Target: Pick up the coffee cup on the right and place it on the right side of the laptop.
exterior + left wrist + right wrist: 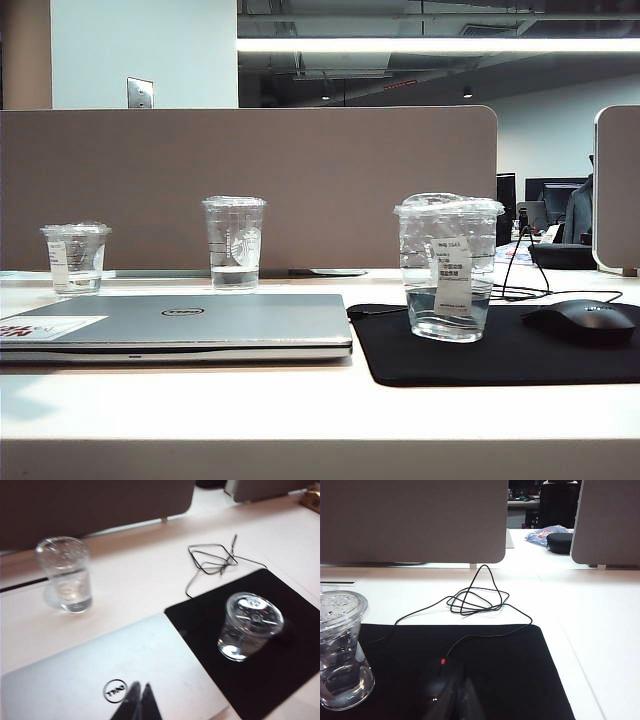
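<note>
We note the coffee cup (449, 268) upright on the black mouse pad (520, 362), just right of the closed laptop (185, 322); lid on, label facing the exterior camera, a little clear liquid at the bottom. Two other lidded clear cups stand behind the laptop: the logo cup (234, 243) and a squat cup (75, 258), each holding some liquid. The left gripper (140, 694) hovers over the laptop lid, fingers pressed together, empty. The right gripper (461, 696) is blurred, pressed together over the mouse (583, 321). Neither arm shows in the exterior view.
</note>
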Robot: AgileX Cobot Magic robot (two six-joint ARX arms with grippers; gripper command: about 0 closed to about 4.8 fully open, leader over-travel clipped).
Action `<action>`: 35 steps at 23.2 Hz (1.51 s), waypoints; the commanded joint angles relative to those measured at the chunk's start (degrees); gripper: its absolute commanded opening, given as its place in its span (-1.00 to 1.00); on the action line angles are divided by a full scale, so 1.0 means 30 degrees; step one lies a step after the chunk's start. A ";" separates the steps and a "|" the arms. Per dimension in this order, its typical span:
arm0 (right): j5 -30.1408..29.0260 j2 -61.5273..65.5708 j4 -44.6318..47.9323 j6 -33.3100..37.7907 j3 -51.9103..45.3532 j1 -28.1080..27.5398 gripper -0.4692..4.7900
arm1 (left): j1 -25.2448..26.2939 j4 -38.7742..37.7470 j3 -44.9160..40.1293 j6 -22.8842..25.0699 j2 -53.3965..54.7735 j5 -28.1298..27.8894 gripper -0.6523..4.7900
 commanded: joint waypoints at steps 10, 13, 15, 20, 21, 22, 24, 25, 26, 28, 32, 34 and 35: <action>0.0015 -0.0036 0.0335 0.0051 0.0095 0.0007 -0.72 | 0.4146 0.9704 -0.7155 0.1144 -0.5661 -0.0073 -0.78; 0.0007 -0.0036 0.0328 0.0051 0.0095 0.0007 -0.72 | 0.4896 0.9836 -0.9020 0.1144 -0.7468 -0.0787 -0.78; 0.0007 -0.0036 0.0335 0.0051 0.0095 0.0007 -0.72 | 0.5195 0.9879 -1.0404 0.1071 -0.8684 -0.1311 -0.78; 0.0007 -0.0036 0.0328 0.0051 0.0095 0.0007 -0.72 | 0.5595 1.0346 -1.3741 0.0459 -1.1876 -0.2776 -0.78; -0.0007 -0.0036 0.0328 0.0051 0.0095 0.0007 -0.72 | 0.5945 1.0870 -1.4681 0.0342 -1.2662 -0.2703 -0.78; 0.0000 -0.0036 0.0328 0.0051 0.0095 0.0007 -0.72 | 0.6156 1.1183 -1.5249 0.0321 -1.3085 -0.2703 -0.78; 0.0000 -0.0036 0.0328 0.0051 0.0095 0.0007 -0.72 | 0.6615 1.1540 -1.6619 0.0284 -1.4396 -0.2688 -0.78; 0.0007 -0.0036 0.0328 0.0051 0.0095 0.0007 -0.72 | 0.6674 1.1533 -1.6946 0.0284 -1.4732 -0.2696 -0.78; 0.0000 -0.0036 0.0335 0.0051 0.0095 0.0007 -0.72 | 0.6674 1.1540 -1.7201 0.0277 -1.4972 -0.2710 -0.78; 0.0000 -0.0036 0.0328 0.0051 0.0095 0.0007 -0.72 | 0.6674 1.1548 -1.7813 0.0270 -1.5453 -0.2718 -0.78; 0.0000 -0.0036 0.0328 0.0051 0.0095 0.0007 -0.72 | 0.6674 1.1548 -1.8957 -0.0248 -1.5977 -0.2630 -0.78; 0.0000 -0.0036 0.0328 0.0051 0.0095 0.0007 -0.72 | 0.6674 1.1555 -1.9700 -0.0248 -1.6400 -0.2550 -0.78; 0.0000 -0.0036 0.0328 0.0051 0.0095 0.0007 -0.72 | 0.6674 1.1548 -2.0123 -0.0328 -1.6764 -0.2550 -0.78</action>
